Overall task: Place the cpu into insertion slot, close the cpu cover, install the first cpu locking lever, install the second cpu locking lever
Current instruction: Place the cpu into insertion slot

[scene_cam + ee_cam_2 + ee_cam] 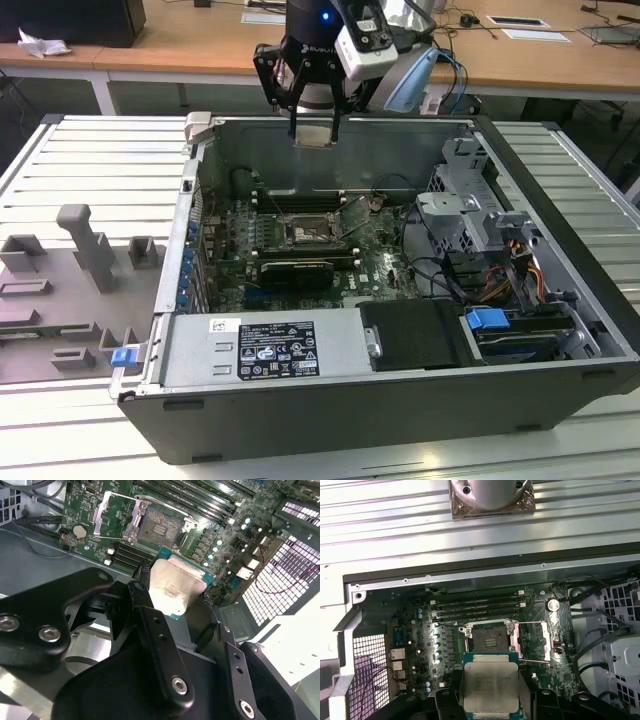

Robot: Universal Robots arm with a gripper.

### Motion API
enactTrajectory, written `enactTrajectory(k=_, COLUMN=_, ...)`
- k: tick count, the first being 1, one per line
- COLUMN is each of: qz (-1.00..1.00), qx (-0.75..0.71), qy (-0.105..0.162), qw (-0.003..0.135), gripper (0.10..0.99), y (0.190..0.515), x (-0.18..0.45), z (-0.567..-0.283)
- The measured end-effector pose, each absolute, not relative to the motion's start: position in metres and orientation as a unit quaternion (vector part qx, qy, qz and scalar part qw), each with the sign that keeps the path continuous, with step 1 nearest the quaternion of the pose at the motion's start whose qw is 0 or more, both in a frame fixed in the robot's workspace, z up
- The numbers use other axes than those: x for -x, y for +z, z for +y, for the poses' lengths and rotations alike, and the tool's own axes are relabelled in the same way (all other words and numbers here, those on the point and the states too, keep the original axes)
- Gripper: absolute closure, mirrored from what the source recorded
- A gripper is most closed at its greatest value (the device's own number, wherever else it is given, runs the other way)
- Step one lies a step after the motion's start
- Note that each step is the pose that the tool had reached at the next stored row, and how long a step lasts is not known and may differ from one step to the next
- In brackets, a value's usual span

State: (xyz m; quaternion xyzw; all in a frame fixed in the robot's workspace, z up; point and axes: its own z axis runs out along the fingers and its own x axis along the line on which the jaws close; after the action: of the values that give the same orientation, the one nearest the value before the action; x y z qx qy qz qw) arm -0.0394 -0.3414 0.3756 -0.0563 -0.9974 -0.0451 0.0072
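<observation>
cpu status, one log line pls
gripper: holding cpu | cpu: aloft, not in socket | socket: empty | cover: open

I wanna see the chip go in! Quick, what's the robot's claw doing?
Gripper: holding the cpu.

Claw (316, 135) holds cpu (491, 685) above the insertion slot (490, 640) inside the case (300, 425).
</observation>
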Motion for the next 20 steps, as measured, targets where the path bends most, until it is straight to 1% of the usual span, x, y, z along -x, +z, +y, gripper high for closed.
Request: enactTrajectory(k=20, qz=-0.995, qx=0.093, qy=-0.045, qw=0.005, gripper=0.557, y=0.3741, x=0.0394, z=-0.3414)
